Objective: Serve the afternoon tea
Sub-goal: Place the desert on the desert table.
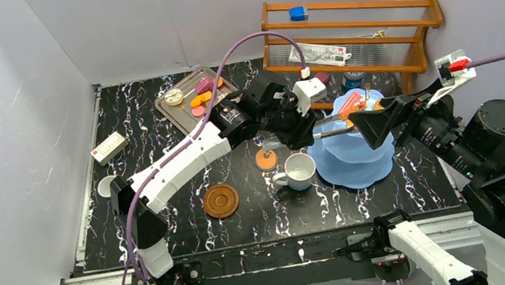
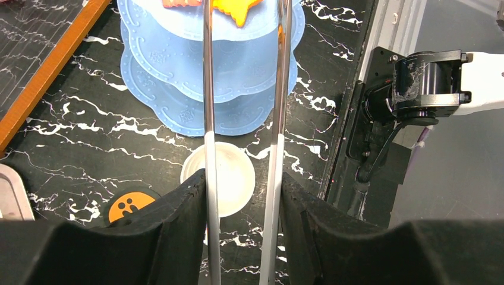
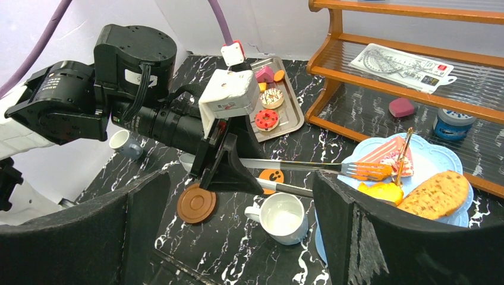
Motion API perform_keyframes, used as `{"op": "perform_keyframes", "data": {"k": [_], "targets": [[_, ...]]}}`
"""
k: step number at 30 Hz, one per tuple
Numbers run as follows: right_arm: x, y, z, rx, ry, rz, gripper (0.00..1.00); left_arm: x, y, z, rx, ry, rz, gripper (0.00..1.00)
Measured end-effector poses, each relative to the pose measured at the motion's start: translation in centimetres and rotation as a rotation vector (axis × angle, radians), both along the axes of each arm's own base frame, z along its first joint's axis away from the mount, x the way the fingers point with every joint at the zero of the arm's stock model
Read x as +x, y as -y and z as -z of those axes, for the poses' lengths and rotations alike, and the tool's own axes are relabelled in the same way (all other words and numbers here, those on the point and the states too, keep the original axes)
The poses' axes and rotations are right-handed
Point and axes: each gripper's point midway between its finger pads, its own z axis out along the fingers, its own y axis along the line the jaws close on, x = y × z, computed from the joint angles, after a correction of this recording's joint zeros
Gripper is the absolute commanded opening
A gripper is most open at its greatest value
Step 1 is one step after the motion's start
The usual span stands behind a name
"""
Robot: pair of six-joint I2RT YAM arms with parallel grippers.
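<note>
Clenching the metal tongs [image 1: 331, 123], L gripper [image 2: 241, 199] pokes their tips at the orange pastry [image 3: 380, 191] atop the blue stand [image 1: 349, 169], 3 o'clock of the white mug [image 1: 301, 169]; a slip could knock it off the tier, w/ R gripper [image 1: 375, 127] gaping nearby.

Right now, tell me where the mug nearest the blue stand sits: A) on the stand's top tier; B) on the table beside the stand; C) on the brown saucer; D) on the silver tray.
B: the mug rests on the table beside the stand, apart from the empty brown saucer.
</note>
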Motion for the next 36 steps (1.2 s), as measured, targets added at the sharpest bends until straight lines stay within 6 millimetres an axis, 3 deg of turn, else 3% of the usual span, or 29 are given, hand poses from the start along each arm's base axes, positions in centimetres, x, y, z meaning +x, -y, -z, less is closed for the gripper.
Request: {"op": "perform_keyframes", "data": {"k": [6,19,30,36], "targets": [[0.1,0.1,-0.1,-0.001,0.004,0.003,0.99,0.0,0.0,0.0,0.0,0.003,-0.002,0.44],[0.2,0.1,0.1,-0.004,0.001,0.007,0.99,-0.2,-0.3,-0.4,-0.007,-0.002,-0.011,0.37],[0.2,0.1,0.1,-0.002,0.0,0.006,0.99,-1.3,-3.5,-2.0,-0.031,0.018,-0.083,0.36],[0.1,0.0,0.1,-0.002,-0.001,0.001,0.99,-0.9,-5.7,-1.3,0.0,0.036,-0.183,0.37]]}}
